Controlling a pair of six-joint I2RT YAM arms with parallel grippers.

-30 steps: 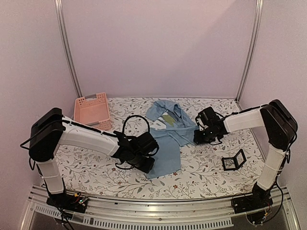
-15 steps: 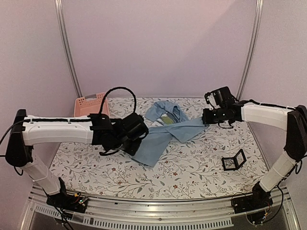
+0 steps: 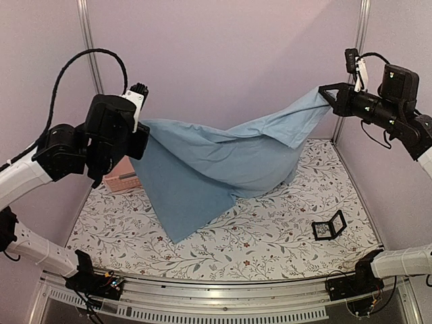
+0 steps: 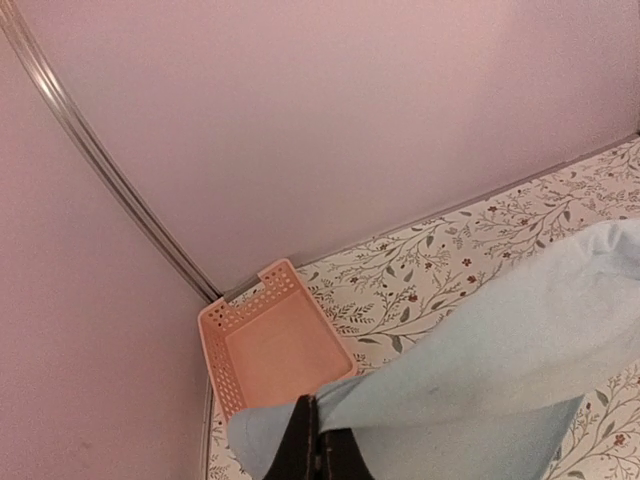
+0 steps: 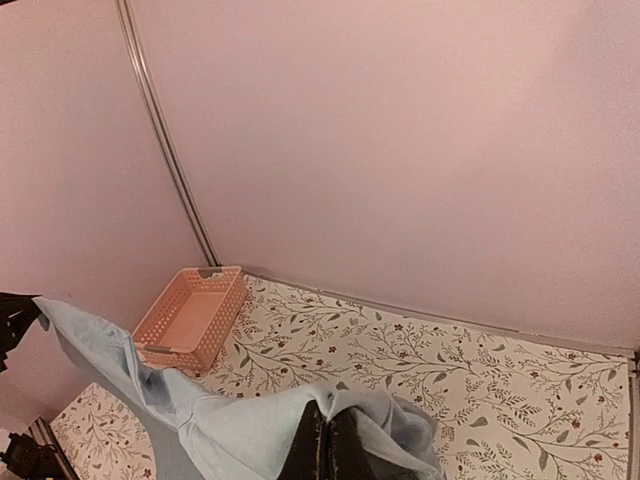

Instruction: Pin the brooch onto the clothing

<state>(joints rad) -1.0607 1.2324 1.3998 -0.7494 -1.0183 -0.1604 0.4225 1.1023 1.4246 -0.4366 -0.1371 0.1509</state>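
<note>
Holding the clothing [image 3: 216, 162] aloft between both arms, we show what we judge to be a preparatory stage of the task. The left gripper [image 3: 142, 131] is pressed together on one edge of the light blue fabric, high above the left side of the table [image 3: 270, 250]. The left wrist view confirms this, with cloth pinched between its fingers [image 4: 300, 455]. The right gripper [image 3: 329, 96] is likewise clamped on the opposite edge, high at the right, and in the right wrist view its fingers [image 5: 312, 450] meet on a fold of the fabric.

The garment hangs between the two grips as a sagging sheet. Its lowest corner reaches down toward the front-left of the table; we cannot tell whether it touches. Only plain blue faces the top camera, and no chest print shows.

The pink basket [image 3: 120, 181] stands at the left, partly behind the cloth. The black open-frame box [image 3: 329, 226] lies on the table at the right, well apart from the garment. We cannot find the brooch in any view; it may be hidden or too small to make out.

By our reading, the garment is grasped and lifted. What remains is laying it flat, fetching the brooch, and pinning it on.
</note>
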